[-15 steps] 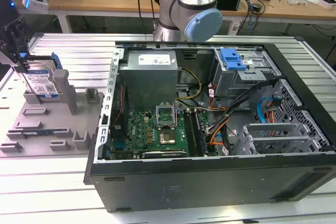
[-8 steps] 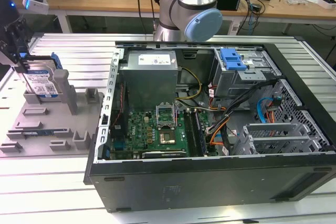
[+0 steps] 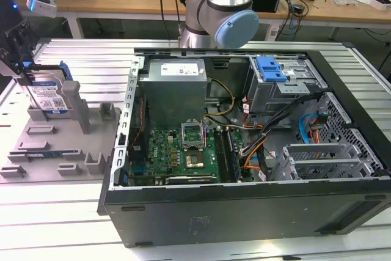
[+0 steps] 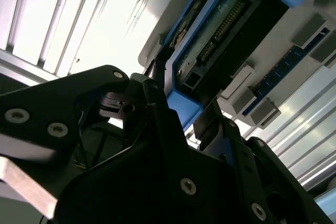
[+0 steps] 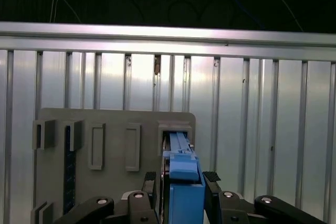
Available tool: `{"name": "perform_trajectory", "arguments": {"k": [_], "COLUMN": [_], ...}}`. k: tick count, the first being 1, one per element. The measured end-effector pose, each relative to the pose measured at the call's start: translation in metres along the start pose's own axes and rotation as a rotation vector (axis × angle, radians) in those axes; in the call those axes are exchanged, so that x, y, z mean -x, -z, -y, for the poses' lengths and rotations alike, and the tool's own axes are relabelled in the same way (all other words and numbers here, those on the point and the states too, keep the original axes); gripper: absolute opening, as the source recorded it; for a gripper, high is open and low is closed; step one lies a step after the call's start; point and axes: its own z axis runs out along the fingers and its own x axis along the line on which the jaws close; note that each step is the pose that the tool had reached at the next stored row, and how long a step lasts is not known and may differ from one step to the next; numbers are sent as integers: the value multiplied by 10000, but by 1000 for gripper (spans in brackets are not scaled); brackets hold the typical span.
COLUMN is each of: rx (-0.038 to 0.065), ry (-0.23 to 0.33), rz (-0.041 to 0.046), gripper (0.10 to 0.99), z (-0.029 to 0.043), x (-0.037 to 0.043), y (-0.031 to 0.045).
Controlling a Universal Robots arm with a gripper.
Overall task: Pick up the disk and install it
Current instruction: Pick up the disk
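On the ribbed metal table (image 3: 79, 53), beside the open computer case (image 3: 244, 206), the disk (image 3: 50, 97) stood on edge in the grey holder (image 3: 36, 145), presenting its blue frame to the gripper (image 5: 181, 179) clamped across it.

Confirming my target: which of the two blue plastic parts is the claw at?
The blue-framed disk standing upright in the grey holder at the exterior view's left; the claw is at its top edge. The blue latch is inside the computer case.
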Motion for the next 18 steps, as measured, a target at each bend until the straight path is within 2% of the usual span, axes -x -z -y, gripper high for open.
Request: {"name": "perform_trajectory", "arguments": {"k": [1,2,18], "rx": [2,2,0], "ry": [1,1,1], "rz": [-1,-1,0], "gripper": [459,384,369], "z": [0,0,0], "x": [-1,-1,-4], "y": [0,-1,-8]}}
